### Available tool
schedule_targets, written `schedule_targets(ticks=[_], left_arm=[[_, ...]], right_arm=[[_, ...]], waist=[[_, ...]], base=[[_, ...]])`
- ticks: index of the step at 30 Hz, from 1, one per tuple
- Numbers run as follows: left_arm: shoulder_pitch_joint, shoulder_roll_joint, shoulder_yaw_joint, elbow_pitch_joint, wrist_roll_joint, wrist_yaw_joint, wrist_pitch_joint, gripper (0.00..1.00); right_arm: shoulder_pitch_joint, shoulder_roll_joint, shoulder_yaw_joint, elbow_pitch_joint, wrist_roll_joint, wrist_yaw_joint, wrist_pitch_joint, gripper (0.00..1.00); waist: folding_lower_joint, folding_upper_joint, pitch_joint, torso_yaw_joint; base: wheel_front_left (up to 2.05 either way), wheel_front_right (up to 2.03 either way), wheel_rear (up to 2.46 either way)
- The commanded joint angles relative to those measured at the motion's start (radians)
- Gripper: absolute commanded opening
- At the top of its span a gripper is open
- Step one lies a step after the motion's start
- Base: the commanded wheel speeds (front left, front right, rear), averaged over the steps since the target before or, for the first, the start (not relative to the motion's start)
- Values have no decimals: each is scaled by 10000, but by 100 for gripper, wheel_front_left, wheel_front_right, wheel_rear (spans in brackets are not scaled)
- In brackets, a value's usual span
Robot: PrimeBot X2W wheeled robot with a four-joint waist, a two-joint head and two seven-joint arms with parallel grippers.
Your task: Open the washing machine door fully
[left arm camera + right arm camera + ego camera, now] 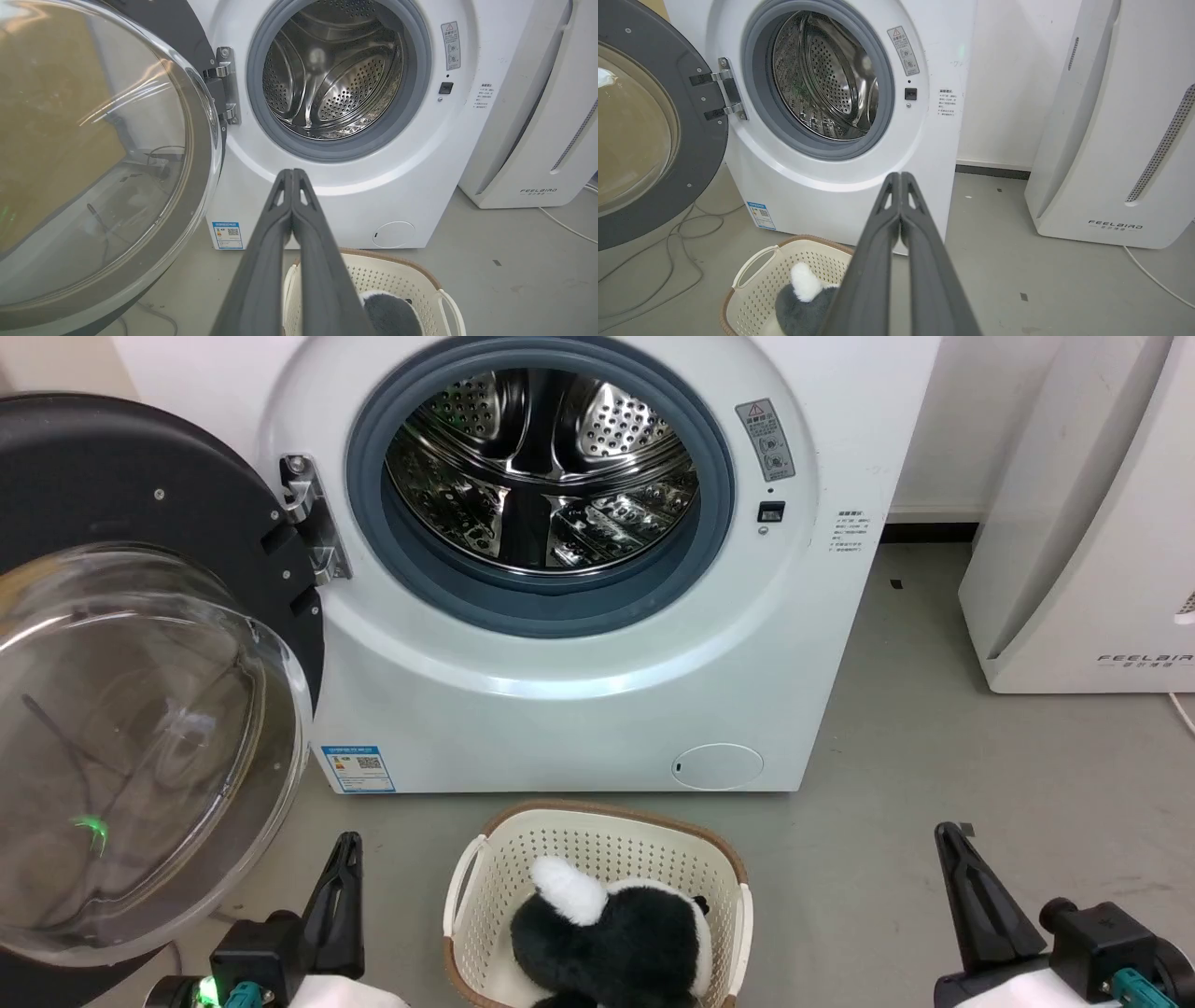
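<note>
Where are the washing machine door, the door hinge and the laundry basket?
washing machine door (112, 467): head view, black frame above the glass bowl.
door hinge (316, 523): head view, middle of the metal bracket.
laundry basket (597, 845): head view, perforated back wall.

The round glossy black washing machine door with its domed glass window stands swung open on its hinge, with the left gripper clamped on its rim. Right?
The black washing machine door is swung open, but the left gripper is shut on nothing, apart from the rim; the left wrist view shows it.
</note>
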Motion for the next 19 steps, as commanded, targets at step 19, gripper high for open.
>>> schedule_targets(ticks=[19], left_arm=[[-316,9,-38,-130,219,119,440,0]], right_arm=[[-281,17,64,-91,-187,4,409,0]], waist=[[0,-1,32,-4]], base=[[0,0,0]])
